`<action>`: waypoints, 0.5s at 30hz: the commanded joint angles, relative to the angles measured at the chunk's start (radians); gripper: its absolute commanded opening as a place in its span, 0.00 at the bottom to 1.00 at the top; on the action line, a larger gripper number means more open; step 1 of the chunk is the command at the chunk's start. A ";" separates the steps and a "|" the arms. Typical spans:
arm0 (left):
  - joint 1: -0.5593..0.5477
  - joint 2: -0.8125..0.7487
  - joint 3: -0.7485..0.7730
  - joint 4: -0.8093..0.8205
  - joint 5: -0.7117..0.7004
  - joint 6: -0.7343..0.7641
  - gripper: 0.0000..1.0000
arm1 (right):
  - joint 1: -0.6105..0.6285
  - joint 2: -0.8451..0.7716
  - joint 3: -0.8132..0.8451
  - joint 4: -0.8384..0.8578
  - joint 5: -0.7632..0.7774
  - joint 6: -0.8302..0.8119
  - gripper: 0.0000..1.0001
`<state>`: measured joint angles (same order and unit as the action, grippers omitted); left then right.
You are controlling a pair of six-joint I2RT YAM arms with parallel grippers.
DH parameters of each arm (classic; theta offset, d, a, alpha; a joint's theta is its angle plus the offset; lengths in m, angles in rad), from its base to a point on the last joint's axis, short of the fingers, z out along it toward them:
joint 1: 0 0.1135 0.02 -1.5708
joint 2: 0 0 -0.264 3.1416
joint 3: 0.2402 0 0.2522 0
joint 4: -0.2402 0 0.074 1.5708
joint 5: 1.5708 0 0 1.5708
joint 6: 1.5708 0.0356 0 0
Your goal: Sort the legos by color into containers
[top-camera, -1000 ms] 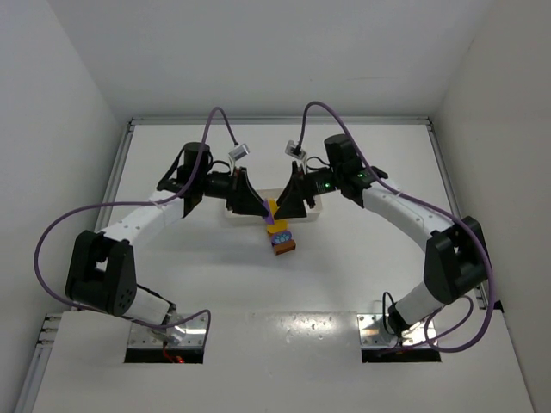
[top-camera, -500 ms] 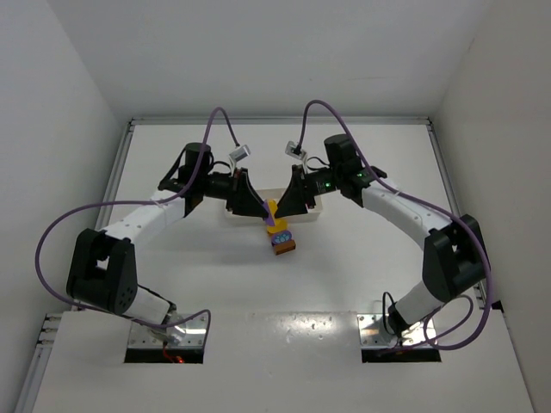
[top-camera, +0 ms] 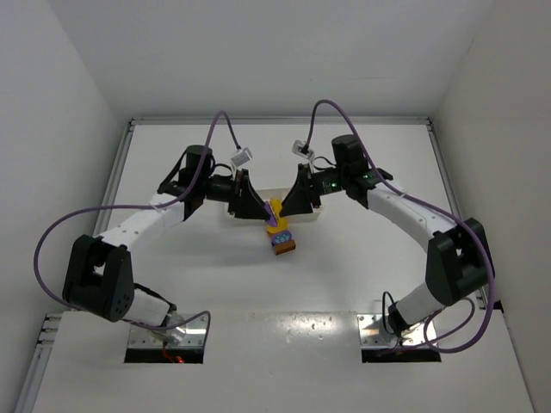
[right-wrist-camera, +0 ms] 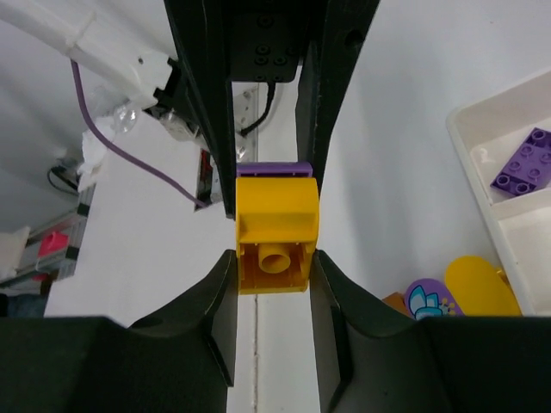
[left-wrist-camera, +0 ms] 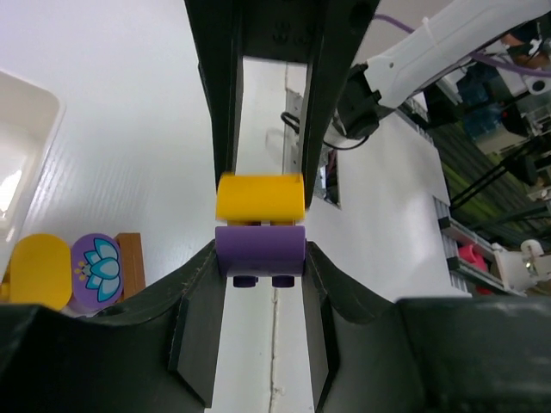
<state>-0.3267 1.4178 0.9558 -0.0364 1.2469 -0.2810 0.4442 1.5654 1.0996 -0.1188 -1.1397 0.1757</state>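
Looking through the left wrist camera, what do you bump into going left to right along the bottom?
yellow round lego → purple flower lego → brown lego → purple brick, with a yellow brick just above it

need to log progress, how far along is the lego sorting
Early. Done: one purple plate lies in a tray compartment. In hand: the left jaws grip a purple brick and the right jaws a yellow brick, the two pressed together, probably being pulled apart. Left: those two, plus a yellow piece, a purple flower piece and a brown piece on the table near the tray.
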 commanded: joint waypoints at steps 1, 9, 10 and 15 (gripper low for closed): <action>0.008 -0.043 -0.023 -0.046 -0.010 0.063 0.16 | -0.081 -0.080 -0.007 0.087 -0.058 -0.004 0.00; 0.008 -0.074 -0.054 -0.071 -0.044 0.088 0.15 | -0.182 -0.137 -0.082 0.162 -0.068 0.057 0.00; 0.008 -0.074 -0.042 -0.091 -0.069 0.104 0.15 | -0.202 -0.146 -0.092 0.153 -0.052 0.047 0.00; 0.008 -0.124 -0.014 -0.192 -0.605 0.187 0.15 | -0.252 -0.168 -0.113 0.100 0.061 -0.005 0.00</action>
<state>-0.3210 1.3483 0.9058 -0.1898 0.9936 -0.1600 0.2169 1.4349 0.9974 -0.0406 -1.1271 0.2153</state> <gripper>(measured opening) 0.422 0.330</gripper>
